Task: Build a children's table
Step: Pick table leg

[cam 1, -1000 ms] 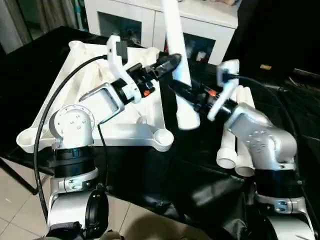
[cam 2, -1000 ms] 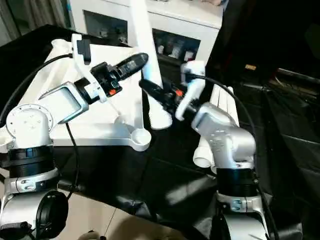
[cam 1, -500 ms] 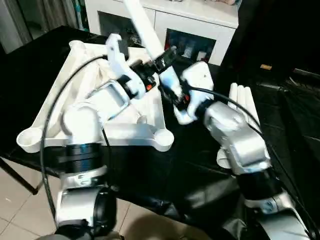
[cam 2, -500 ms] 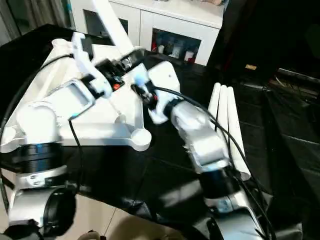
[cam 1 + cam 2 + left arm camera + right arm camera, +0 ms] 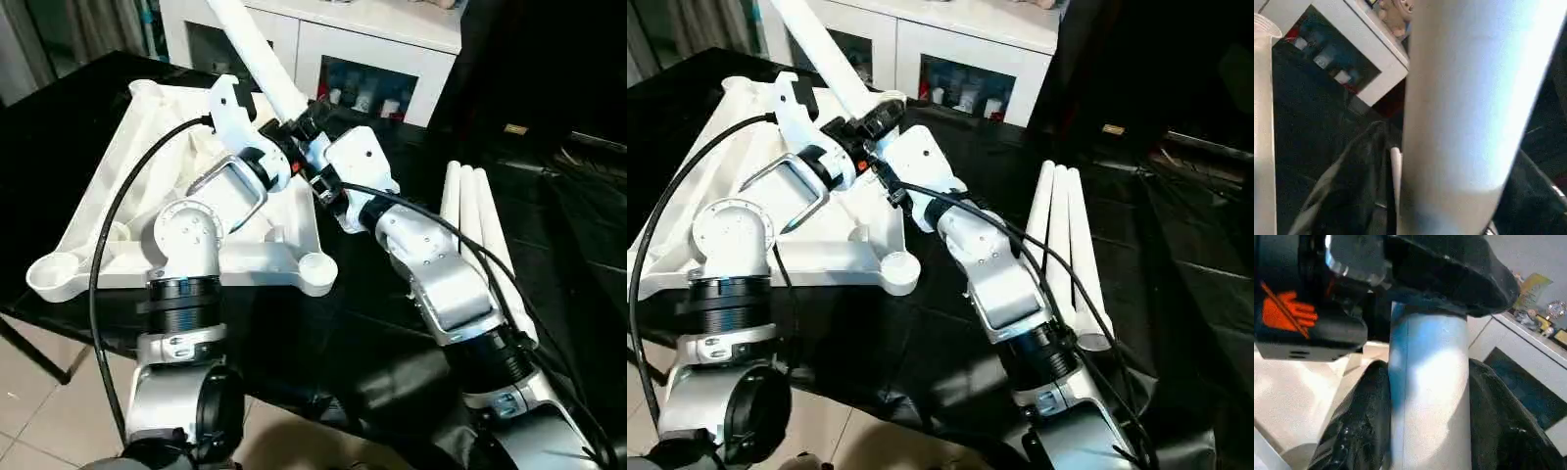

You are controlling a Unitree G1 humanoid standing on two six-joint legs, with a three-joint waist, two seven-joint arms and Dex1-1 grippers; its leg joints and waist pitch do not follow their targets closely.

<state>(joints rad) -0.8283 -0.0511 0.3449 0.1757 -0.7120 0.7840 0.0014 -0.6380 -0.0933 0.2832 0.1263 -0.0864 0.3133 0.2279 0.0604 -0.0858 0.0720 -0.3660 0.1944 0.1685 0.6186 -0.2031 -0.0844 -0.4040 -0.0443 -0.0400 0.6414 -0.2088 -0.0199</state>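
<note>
While a black sheet covers the counter [image 5: 323, 343], a white cabinet [image 5: 392, 39] with glass-fronted shelves stands behind it and pale floor tiles [image 5: 39, 431] show at the near left. Tabletop [image 5: 147, 186] lies ribbed underside up on the counter's left part, round sockets at its corners, nearest socket [image 5: 318, 269] at the front right. Three legs [image 5: 475, 211] lie side by side on the counter's right part, well apart from both grippers. Fourth leg [image 5: 257, 49] is held up over the tabletop's far right area, tilted, upper end leaning toward the far left, lower end among the grippers. Right gripper [image 5: 1425, 431] pinches this leg, one black finger pressed on each side of the tube. Left gripper [image 5: 306, 122] sits against the same leg just above the right one; left wrist view has the leg up close, and its fingers are partly spread, still closing. Both silver forearms meet at the held leg.
</note>
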